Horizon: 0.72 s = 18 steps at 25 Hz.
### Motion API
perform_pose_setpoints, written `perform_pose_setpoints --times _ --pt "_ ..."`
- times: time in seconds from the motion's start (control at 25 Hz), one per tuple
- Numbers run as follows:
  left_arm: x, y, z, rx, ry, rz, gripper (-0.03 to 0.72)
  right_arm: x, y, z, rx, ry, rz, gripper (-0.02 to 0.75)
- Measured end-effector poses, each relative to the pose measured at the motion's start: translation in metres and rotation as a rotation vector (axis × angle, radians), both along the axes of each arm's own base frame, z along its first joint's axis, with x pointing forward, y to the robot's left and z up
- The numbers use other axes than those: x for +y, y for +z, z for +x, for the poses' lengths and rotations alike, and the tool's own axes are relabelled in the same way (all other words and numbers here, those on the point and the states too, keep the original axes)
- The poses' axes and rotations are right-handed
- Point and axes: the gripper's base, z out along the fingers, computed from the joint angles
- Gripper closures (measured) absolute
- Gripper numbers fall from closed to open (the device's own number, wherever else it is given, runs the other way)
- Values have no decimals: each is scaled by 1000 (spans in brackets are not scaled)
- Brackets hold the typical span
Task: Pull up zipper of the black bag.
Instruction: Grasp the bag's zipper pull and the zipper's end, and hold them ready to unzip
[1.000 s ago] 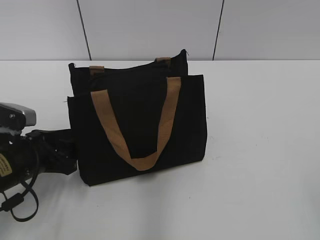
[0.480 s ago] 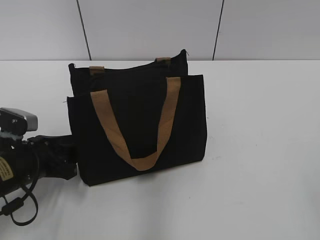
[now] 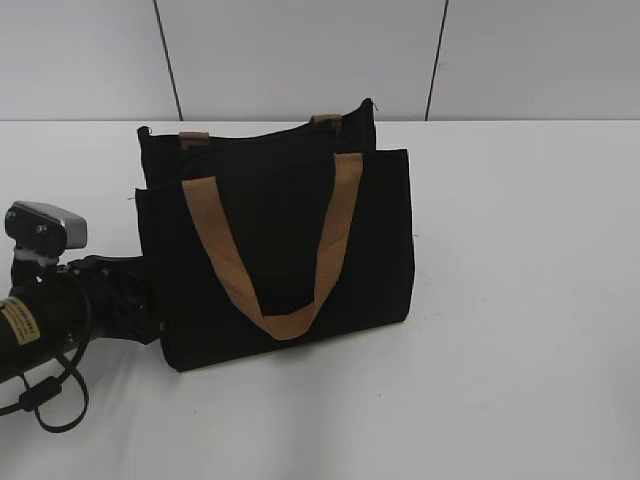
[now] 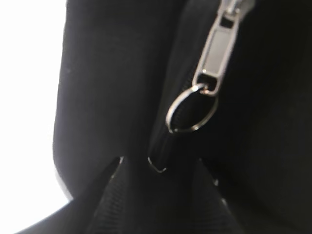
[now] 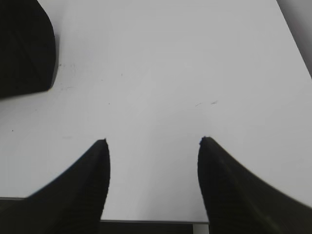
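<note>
The black bag (image 3: pixel 280 240) stands upright on the white table, its tan handle (image 3: pixel 275 325) hanging down the front. My left gripper (image 3: pixel 143 300) is pressed against the bag's lower left side. In the left wrist view its fingertips (image 4: pixel 119 161) stand apart on either side of the black zip line, gripper (image 4: pixel 160 160) open. The silvery pull tab (image 4: pixel 217 53) with its wire ring (image 4: pixel 192 109) hangs just beyond the tips, untouched. My right gripper (image 5: pixel 153 141) is open and empty over bare table; it is out of the exterior view.
The white table (image 3: pixel 520 300) stretches to the right and in front of the bag. A corner of the bag (image 5: pixel 24 44) shows at the upper left of the right wrist view. A pale wall (image 3: pixel 300 50) stands behind the table.
My left arm has shifted a little right, closer against the bag's left side. The bag and the right gripper have not moved.
</note>
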Motion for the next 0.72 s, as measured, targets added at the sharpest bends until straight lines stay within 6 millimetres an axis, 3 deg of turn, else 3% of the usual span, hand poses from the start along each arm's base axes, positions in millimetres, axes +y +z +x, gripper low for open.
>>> perform_pose_setpoints --times 0.32,0.6,0.72 --pt "0 0 0 -1 -7 0 384 0 0 0 0 0 0 288" --pt "-1 0 0 -1 -10 0 571 0 0 0 0 0 0 288" --pt "-1 0 0 -1 -10 0 613 0 0 0 0 0 0 288"
